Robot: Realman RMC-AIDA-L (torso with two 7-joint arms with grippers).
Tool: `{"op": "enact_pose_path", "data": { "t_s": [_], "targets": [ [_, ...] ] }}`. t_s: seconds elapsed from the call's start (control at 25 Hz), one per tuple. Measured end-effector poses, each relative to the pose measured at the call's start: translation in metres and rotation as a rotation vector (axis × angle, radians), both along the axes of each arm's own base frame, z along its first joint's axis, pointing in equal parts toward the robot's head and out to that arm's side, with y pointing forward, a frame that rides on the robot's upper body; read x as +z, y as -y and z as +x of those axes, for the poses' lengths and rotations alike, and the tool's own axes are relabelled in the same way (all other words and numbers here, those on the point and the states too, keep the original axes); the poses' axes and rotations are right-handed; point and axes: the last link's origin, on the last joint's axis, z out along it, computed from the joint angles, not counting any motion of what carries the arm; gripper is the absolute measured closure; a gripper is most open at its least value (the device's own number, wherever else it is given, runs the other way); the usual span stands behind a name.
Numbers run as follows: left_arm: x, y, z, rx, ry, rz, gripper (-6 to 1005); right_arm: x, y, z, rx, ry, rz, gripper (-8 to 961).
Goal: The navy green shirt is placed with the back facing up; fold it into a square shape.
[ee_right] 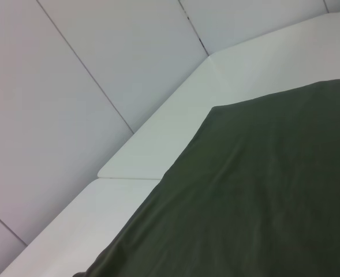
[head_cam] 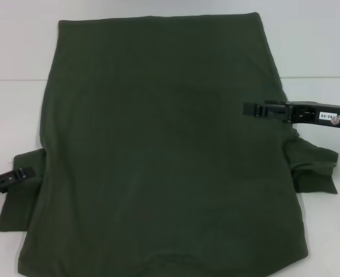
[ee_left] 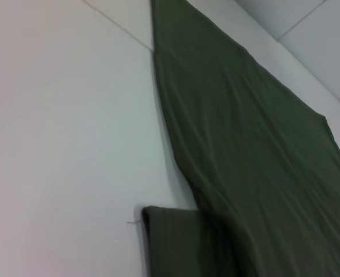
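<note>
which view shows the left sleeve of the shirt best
The head view: the left sleeve sticks out flat from the navy green shirt, with the left claw at its upper edge. The left wrist view shows only part of the sleeve, cut off by the frame. The right wrist view shows only shirt body, no left sleeve.

White table (head_cam: 14, 109) with a seam across it; pale panelled wall (ee_right: 71, 69) behind, dark joints between panels.

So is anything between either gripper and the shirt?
Nothing visible. The right gripper is already over the navy green shirt at its right edge; the left gripper is at the left sleeve.
</note>
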Motion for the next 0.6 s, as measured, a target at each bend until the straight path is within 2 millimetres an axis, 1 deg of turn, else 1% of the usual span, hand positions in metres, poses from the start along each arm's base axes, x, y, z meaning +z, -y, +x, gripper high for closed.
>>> {"op": "enact_pose_path", "data": {
  "t_s": [0.36,0.6],
  "targets": [
    [-0.0022,0.0043,-0.0002,0.009,0.021,-0.004,80,0.0000,0.0006,0.0008,-0.002,-0.001,-0.001,36],
    [-0.0047,-0.0031,0.0033,0.016,0.021,0.001,85,-0.0001,0.0012,0.0004,0.000,-0.004,-0.004,36]
  ]
}}
